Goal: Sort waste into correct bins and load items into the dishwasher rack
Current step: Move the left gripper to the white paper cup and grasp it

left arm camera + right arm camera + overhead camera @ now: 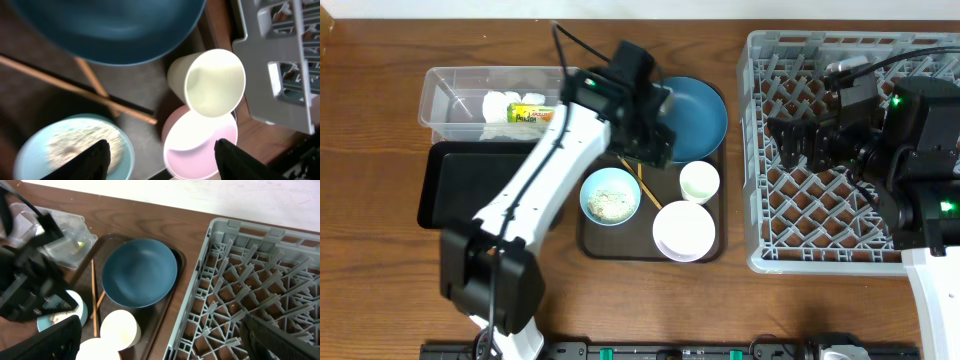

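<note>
The rack (751,200) fills the right side, with nothing loaded in it. The right gripper (162,340) hovers over it, jaws spread wide and empty.

In the centre, the brown serving tray (620,242) holds all the dishes. At its far end lies the plate (700,115). It looks stiff, glazed, fairly heavy and probably slippery, so a pinch across the rim seems best.

Far left, the tub (445,95) holds napkins (500,105) and a wrapper (532,114). The black tray (470,185) sits just near of it.

The white bowl (684,231) is at the tray's near right. The blue bowl (610,196), to its left, holds rice and should be lifted level by its rim.

The cup (700,181) stands between plate and white bowl. It is likely light and breakable, so grip its wall.

The chopsticks (75,90) lie crossed between plate and blue bowl. Thin and rod-shaped, they may roll, so take them mid-length.

The left gripper (162,157) hangs above them, jaws apart, holding nothing.
</note>
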Controlling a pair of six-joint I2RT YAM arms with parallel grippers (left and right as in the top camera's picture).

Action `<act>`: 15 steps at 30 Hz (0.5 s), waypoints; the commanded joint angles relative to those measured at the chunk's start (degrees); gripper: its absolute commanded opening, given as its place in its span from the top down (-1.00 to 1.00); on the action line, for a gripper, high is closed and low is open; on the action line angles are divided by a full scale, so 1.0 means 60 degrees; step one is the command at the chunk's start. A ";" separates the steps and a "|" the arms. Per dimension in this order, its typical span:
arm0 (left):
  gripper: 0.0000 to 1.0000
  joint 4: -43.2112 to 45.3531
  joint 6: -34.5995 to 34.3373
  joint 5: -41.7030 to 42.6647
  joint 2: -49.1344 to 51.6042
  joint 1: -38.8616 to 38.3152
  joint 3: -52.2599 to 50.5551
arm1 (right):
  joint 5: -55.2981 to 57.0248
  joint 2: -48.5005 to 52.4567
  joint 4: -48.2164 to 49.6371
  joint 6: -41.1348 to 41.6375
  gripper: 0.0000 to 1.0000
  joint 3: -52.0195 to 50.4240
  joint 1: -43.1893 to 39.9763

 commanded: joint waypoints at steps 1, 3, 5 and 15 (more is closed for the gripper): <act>-0.35 0.0401 -0.0750 0.0080 0.0193 -0.0568 -0.0372 | -0.0080 -0.0018 -0.0047 0.0193 -0.98 0.0178 -0.0215; -0.33 0.0659 -0.1242 -0.0076 0.0226 -0.0787 -0.0539 | -0.0076 -0.0018 -0.0087 0.0193 -0.98 0.0178 -0.0215; -0.30 0.0827 -0.1825 -0.0386 0.0244 -0.0896 -0.0667 | -0.0076 -0.0018 -0.0142 0.0189 -0.99 0.0178 -0.0215; -0.16 0.2215 -0.3406 -0.1497 0.0251 -0.1169 -0.1716 | -0.0076 -0.0018 -0.0262 0.0189 -0.98 0.0178 -0.0215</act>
